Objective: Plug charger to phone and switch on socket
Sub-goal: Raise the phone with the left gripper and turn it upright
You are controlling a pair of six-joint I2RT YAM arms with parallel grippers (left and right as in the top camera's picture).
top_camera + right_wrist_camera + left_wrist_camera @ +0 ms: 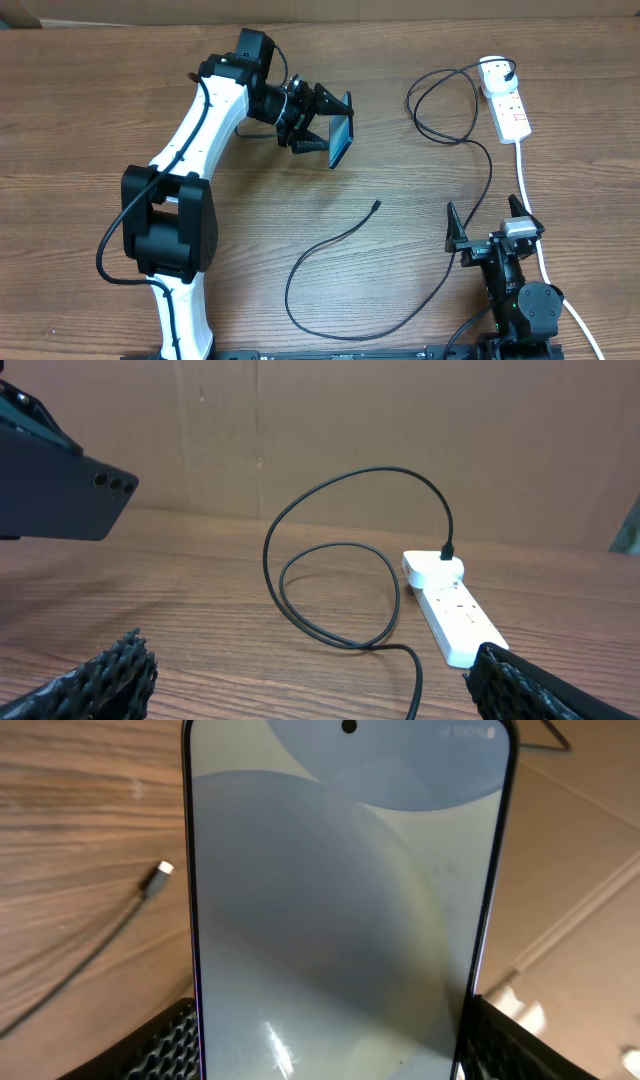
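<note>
My left gripper (322, 122) is shut on the phone (341, 131) and holds it above the table, tilted on edge. In the left wrist view the phone's light blue-and-white screen (340, 900) fills the frame between my two fingers. Its dark back with camera lenses shows in the right wrist view (60, 490). The charger is a thin black cable whose plug tip (376, 204) lies free on the table, also seen in the left wrist view (160, 872). The white socket strip (508, 100) lies at the far right, and in the right wrist view (452, 605). My right gripper (495, 222) is open and empty.
The black cable (440, 110) loops near the strip and runs in a long curve (330, 330) across the front of the table. A white cord (530, 210) runs from the strip past my right arm. Brown cardboard (400, 420) stands behind the table.
</note>
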